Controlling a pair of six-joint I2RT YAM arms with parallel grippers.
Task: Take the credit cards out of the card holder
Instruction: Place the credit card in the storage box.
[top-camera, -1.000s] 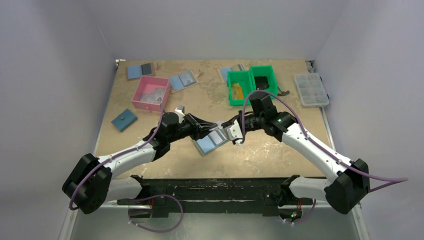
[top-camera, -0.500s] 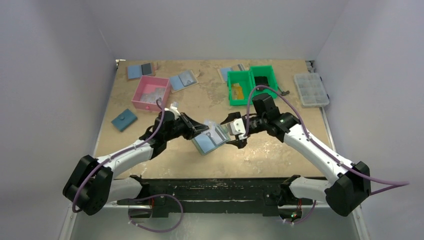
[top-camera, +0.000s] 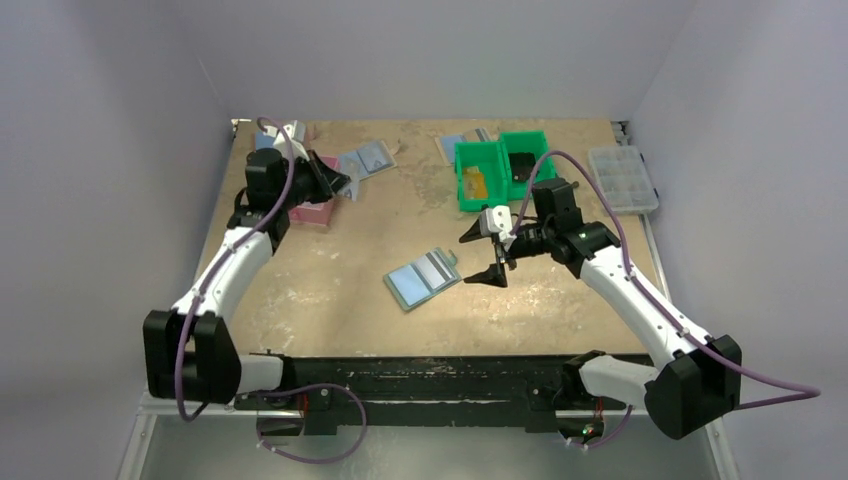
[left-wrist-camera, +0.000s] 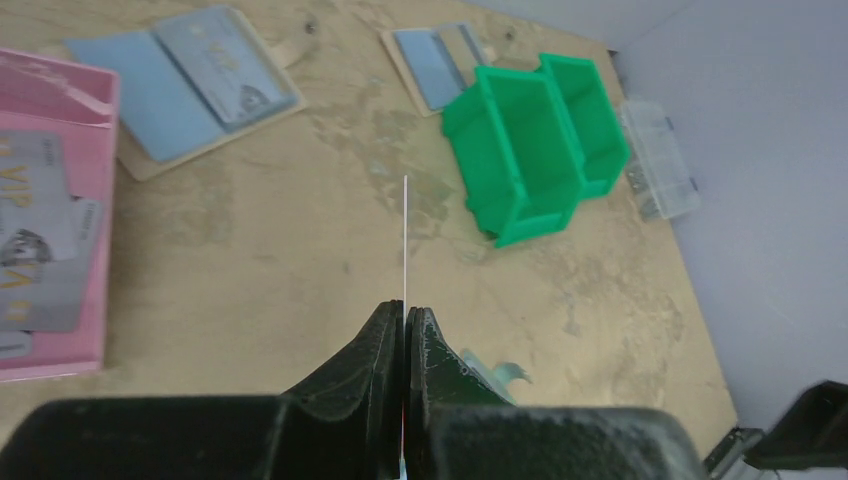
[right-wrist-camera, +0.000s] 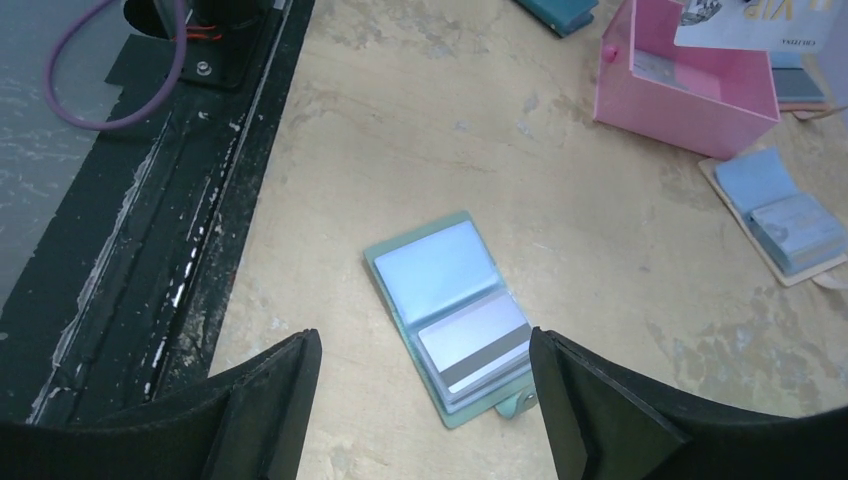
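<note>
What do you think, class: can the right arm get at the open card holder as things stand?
Probably yes. The right gripper is open beside the card holder, which lies open, nothing between them. The left gripper, holding a card, is away at the pink box.

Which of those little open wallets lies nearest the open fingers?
The wallet alone mid-table, close by the right fingers; the others lie at the far edge by the pink box and green bin.

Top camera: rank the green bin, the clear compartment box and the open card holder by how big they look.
1. green bin, clearly the largest.
2. clear compartment box.
3. card holder.
The last two look close, and the holder lies nearer the camera, so their order is unsure.
</note>
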